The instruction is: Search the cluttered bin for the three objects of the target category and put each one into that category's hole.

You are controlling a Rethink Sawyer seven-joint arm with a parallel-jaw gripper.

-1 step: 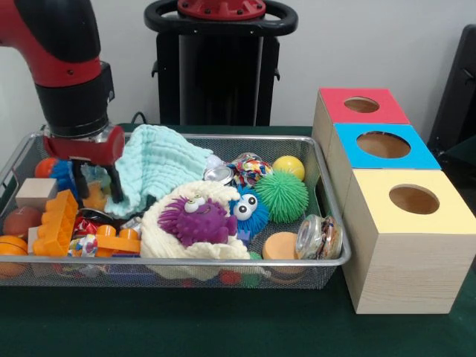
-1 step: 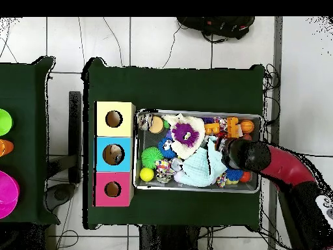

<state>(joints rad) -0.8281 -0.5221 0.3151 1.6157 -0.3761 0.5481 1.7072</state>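
I've got the gripper [image 1: 97, 181] down in the far-left part of the mesh bin [image 1: 331, 262], fingers parted wide with nothing between them, right fingertip touching the edge of the mint cloth [image 1: 158, 167]. My guess is it's there to shift the cloth off what it covers. Which category is the target I can't tell. The three holed boxes, yellow [image 1: 405, 245] nearest, stand right of the bin, well apart from the gripper.

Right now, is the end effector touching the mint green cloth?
Cannot tell. In the front view the end effector hangs right at the cloth's left edge, with no clear gap or contact; overhead, the arm hides it.
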